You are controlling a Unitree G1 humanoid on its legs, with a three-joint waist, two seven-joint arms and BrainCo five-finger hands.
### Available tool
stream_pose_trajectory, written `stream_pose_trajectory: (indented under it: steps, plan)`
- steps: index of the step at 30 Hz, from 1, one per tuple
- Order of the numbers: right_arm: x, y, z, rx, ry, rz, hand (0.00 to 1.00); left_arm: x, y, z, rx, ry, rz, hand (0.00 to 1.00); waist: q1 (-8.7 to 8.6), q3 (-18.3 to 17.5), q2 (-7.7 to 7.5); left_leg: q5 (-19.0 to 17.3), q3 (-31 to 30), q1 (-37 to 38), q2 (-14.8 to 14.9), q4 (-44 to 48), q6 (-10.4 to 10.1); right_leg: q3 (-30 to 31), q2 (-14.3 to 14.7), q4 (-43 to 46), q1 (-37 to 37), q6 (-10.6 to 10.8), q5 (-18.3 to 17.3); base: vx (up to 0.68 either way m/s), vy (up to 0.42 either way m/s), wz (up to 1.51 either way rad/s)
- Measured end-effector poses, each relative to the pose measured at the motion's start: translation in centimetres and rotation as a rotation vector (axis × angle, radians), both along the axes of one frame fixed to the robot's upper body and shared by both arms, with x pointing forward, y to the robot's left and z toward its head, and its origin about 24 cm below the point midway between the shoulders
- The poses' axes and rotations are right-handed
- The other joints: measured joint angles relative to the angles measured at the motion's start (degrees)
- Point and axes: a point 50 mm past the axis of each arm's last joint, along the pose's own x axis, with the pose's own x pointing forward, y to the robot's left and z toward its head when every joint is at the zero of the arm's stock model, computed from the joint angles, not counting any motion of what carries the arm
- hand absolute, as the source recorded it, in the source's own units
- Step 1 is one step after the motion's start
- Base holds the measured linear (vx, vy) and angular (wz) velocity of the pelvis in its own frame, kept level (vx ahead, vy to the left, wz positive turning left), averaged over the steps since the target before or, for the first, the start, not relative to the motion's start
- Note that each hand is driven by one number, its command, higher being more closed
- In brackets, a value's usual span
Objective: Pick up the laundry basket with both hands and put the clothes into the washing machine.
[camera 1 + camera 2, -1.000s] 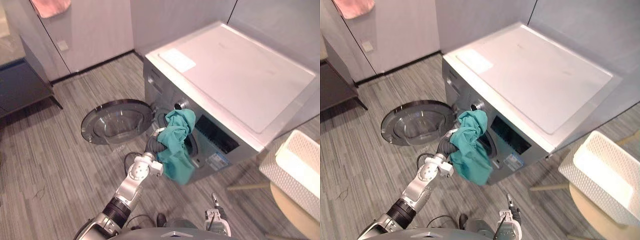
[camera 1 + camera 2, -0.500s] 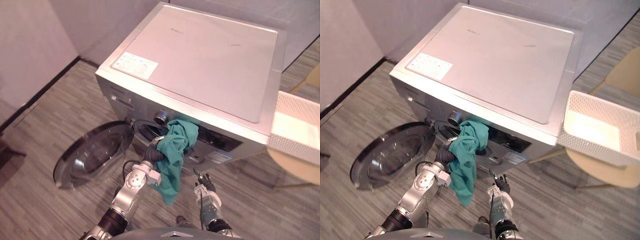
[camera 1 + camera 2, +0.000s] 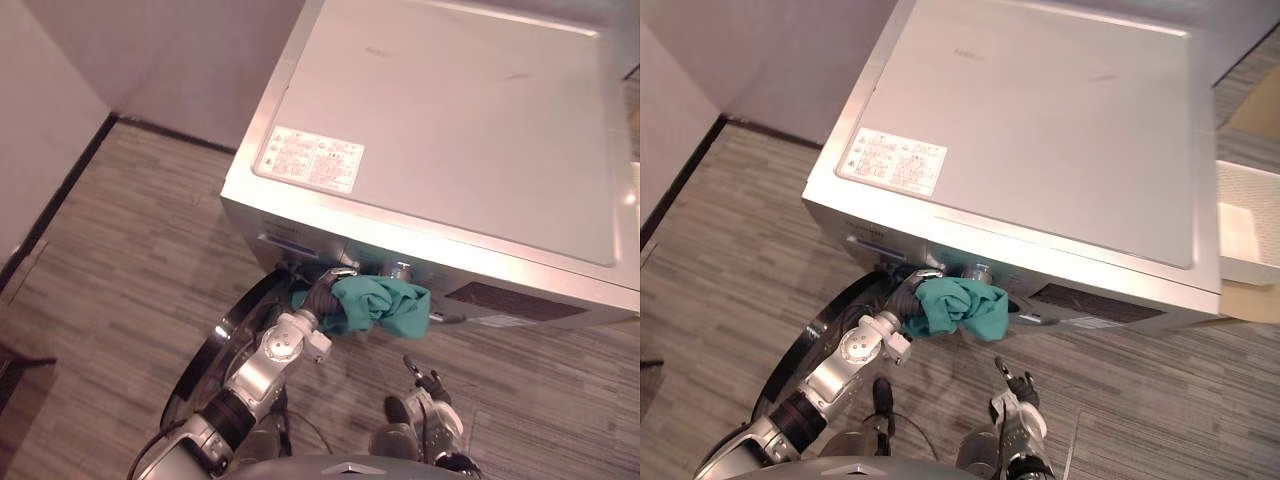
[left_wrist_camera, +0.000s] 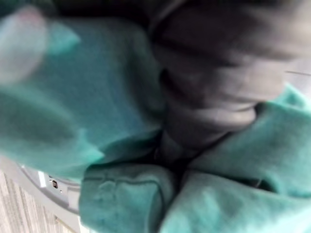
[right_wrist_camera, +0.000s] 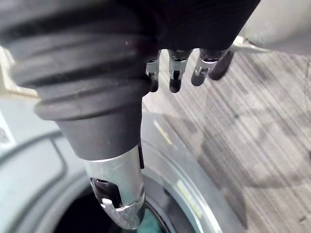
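Presently, teal garment [image 3: 385,305]: bunched against the washing machine [image 3: 450,120] front, to the right of the open door [image 3: 215,350].
Left robot hand [image 3: 322,298]: buried in the cloth; gripping it.
Right robot hand [image 5: 176,73]: relaxed, spread, empty, low nearby.
Risk: cloth released short of the drum would probably drop onto the floor [image 3: 120,250].

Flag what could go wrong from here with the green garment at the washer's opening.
1. Most of the green garment bulges outside the washing machine front at the left robot hand; released now, it could drop to the floor.
2. The open door sits close by the left arm; pulling back could knock it.
3. The right robot hand hangs low and open, apart from the cloth, so it probably couldn't catch a slip.
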Motion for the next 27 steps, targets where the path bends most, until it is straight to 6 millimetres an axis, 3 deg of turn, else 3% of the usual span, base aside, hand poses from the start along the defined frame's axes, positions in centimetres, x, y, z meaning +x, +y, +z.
stream_pose_trajectory:
  steps: [1,3,4,5,7,8,9,13,17,20,21,25,27]
  plan:
    - [-0.1,-0.2,0.0,-0.002,-0.001,-0.009,0.0,0.2,0.6,-0.1,-0.006,0.008,0.028,1.0,0.39,0.1,0.02,-0.2,1.8,0.5,0.9,-0.2,0.3,0.2,1.2,0.3,-1.2,0.1,2.4,0.02,0.001,-0.86]
    - [-0.2,-0.3,0.0,0.003,0.0,-0.025,0.0,0.3,1.2,-0.3,-0.011,0.017,0.059,1.0,0.91,0.2,0.2,-0.8,2.9,1.6,2.2,-1.3,1.3,1.4,3.3,2.8,-3.4,0.2,3.4,0.0,-0.051,-0.74]
    - [-0.5,-0.5,-0.1,0.003,0.006,-0.033,0.0,0.4,1.5,-0.3,-0.014,0.019,0.073,1.0,0.62,0.5,0.66,-1.3,2.7,2.2,2.9,-2.0,1.8,1.8,4.3,4.5,-4.8,1.3,0.2,-0.02,-0.101,-0.31]
    - [-1.1,-0.6,-0.3,0.004,0.019,-0.046,0.0,0.5,1.5,-0.2,-0.015,0.017,0.076,1.0,0.35,0.8,0.21,-1.3,2.4,1.8,2.7,-1.7,1.7,2.6,4.6,2.6,-4.2,1.3,-4.3,-0.03,-0.096,0.04]
    - [-2.0,-1.0,-0.6,0.006,0.038,-0.071,0.0,0.5,1.5,-0.2,-0.019,0.017,0.08,1.0,0.09,1.7,-0.88,-1.4,1.3,1.7,1.2,-1.1,1.4,1.8,3.6,0.0,-2.2,1.4,-5.2,-0.03,-0.116,0.35]
    - [-2.3,-1.3,-0.6,0.004,0.04,-0.088,0.0,0.5,1.3,-0.2,-0.023,0.018,0.084,1.0,0.2,1.8,-0.72,-1.4,1.2,1.4,0.9,-0.7,0.9,2.8,3.2,-0.1,-1.8,3.2,-7.1,-0.04,-0.158,0.28]
    - [-2.3,-1.3,-0.6,0.004,0.041,-0.088,0.0,0.5,1.3,-0.1,-0.024,0.019,0.086,1.0,0.2,1.8,-0.65,-1.3,1.2,1.5,0.9,-0.7,0.8,2.9,3.2,-0.1,-1.6,3.2,-7.9,-0.05,-0.184,0.16]
    - [-3.0,-1.1,-1.0,0.009,0.063,-0.084,0.0,0.4,1.0,-0.1,-0.037,0.024,0.09,1.0,0.27,2.1,-1.58,0.2,-0.6,3.3,1.2,-1.3,-1.5,1.2,2.6,-1.4,2.2,1.1,-14.9,-0.08,-0.188,0.23]
    - [-3.2,-0.2,-1.4,0.026,0.083,-0.027,0.0,0.7,1.7,-0.2,-0.044,0.029,0.123,1.0,0.45,2.0,-4.5,1.3,-1.1,4.1,2.4,-1.7,-4.0,0.8,3.4,-1.8,3.8,-4.4,-21.5,-0.1,-0.22,0.05]
    - [-4.6,-0.1,-1.9,0.03,0.119,-0.013,0.0,-0.3,1.9,-1.4,-0.041,0.086,0.132,1.0,-0.58,1.9,-3.79,-0.3,-3.3,4.2,6.8,4.1,-5.8,-1.4,7.6,1.3,6.0,-6.6,-23.1,-0.08,-0.252,0.09]
    - [-5.6,-0.1,-2.2,0.029,0.14,-0.017,0.0,-0.7,1.6,-1.7,-0.044,0.096,0.106,1.0,-1.16,2.2,-4.35,-1.7,-4.4,2.8,7.7,10.4,-5.2,-3.2,8.5,4.0,7.3,-8.0,-24.7,-0.03,-0.195,0.33]
    - [-6.3,-0.6,-2.4,0.005,0.177,0.014,0.0,-1.1,1.1,-1.6,-0.066,0.102,0.079,1.0,-1.04,2.7,-5.08,-2.5,-5.1,-2.0,7.7,24.0,-2.8,-5.2,8.4,10.8,7.6,-9.4,-29.2,-0.09,-0.13,0.34]
    - [-6.2,-1.0,-2.2,-0.024,0.179,0.042,0.0,-1.4,0.9,-1.7,-0.074,0.107,0.061,1.0,-1.01,2.4,-4.54,-2.5,-5.1,-2.5,6.5,24.5,-2.6,-6.1,7.4,13.9,6.6,-9.7,-31.3,-0.05,-0.028,0.38]
